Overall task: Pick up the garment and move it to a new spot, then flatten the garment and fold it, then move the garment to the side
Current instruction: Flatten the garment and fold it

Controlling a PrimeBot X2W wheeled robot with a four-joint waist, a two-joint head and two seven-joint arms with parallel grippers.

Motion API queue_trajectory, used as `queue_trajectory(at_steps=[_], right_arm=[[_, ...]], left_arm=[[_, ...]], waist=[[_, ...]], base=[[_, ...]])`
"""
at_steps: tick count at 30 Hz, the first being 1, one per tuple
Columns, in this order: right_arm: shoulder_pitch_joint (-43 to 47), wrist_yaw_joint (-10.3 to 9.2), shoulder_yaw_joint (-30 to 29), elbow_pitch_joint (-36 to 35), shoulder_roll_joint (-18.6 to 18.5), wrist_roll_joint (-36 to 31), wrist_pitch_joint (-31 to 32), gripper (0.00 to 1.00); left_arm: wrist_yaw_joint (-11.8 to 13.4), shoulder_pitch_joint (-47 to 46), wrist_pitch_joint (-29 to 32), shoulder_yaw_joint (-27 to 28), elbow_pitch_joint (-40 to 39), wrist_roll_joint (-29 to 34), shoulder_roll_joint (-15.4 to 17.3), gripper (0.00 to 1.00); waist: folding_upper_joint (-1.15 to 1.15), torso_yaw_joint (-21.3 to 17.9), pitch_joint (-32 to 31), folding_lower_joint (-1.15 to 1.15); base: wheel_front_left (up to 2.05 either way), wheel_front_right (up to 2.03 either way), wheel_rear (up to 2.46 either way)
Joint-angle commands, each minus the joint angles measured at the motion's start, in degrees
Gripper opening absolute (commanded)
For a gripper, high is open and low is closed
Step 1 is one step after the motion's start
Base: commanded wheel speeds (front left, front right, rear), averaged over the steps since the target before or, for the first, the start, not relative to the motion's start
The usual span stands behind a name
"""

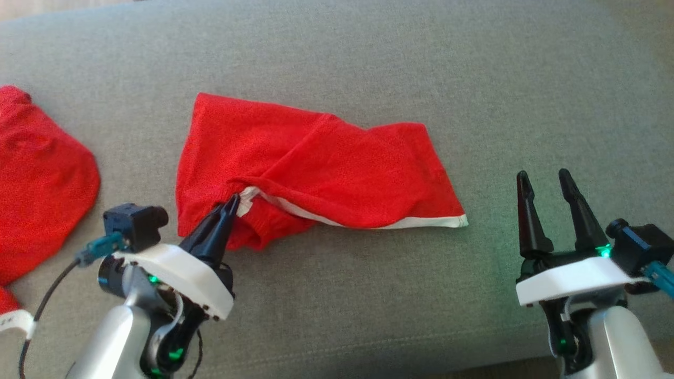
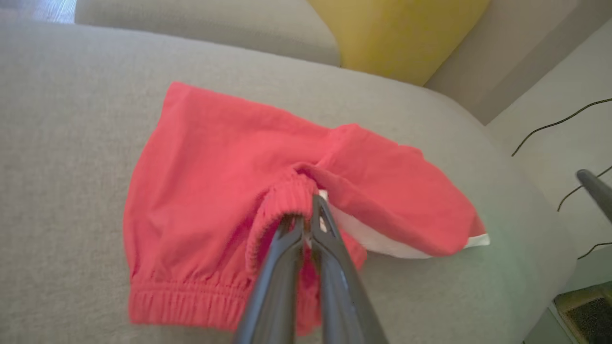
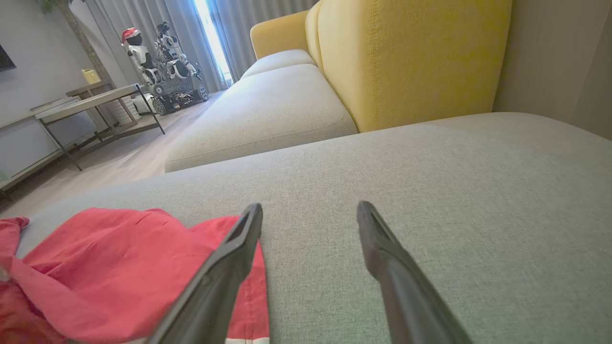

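Here the left gripper (image 1: pixel 231 202) is pinched tight on the red garment (image 1: pixel 316 168), jaws pressed together over its gathered elastic hem (image 2: pixel 282 193), just beside a strip of white trim (image 1: pixel 421 222). The garment lies crumpled and partly doubled over in the middle of the grey sofa cushion (image 1: pixel 368 52). The right gripper (image 1: pixel 543 176) stands well off to the garment's right (jaws spread wide, nothing between them). Another red cloth (image 1: pixel 37 173) lies at the cushion's far left.

A home living room: grey sofa (image 3: pixel 296 105) with yellow backrest (image 3: pixel 411 62), long curtains (image 3: pixel 258 19), low table (image 3: pixel 95 98), wooden floor (image 3: pixel 119 162).
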Motion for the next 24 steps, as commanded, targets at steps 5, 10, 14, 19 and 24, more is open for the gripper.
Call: queue_trajectory(at_steps=[5, 10, 14, 19, 24], right_arm=[[-3.1, -0.04, 1.9, -1.3, -0.3, 0.2, -0.9, 1.00], [-3.1, -0.04, 1.5, -1.2, -0.3, 0.1, -0.9, 1.00], [-3.0, -0.04, 1.1, -1.3, -0.3, -0.4, -0.6, 1.00], [-2.7, -0.04, 0.8, -1.7, -0.3, -1.3, 0.1, 1.00], [-1.8, -0.04, 0.4, -2.7, -0.3, -2.3, 1.3, 1.00]], left_arm=[[-1.3, -5.8, -2.7, 3.9, 8.8, -1.2, 0.4, 0.00], [-2.1, -6.1, -4.1, 3.3, 14.8, -1.3, -0.2, 1.00], [-1.5, -4.9, -7.3, 3.7, 15.5, -0.7, -0.8, 1.00], [1.1, -1.7, -11.2, 4.3, 13.7, 0.9, -1.2, 1.00], [5.7, 2.3, -16.1, 5.4, 10.1, 4.1, -1.3, 1.00]], waist=[[0.00, -1.2, 1.8, 0.00], [0.00, -1.2, 1.6, 0.00], [0.00, -0.6, 0.6, 0.00], [0.00, 0.6, -1.1, 0.00], [0.00, 1.8, -3.5, 0.00]], base=[[0.00, 0.00, 0.00], [0.00, 0.00, 0.00], [0.00, 0.00, 0.00], [0.00, 0.00, 0.00], [0.00, 0.00, 0.00]])
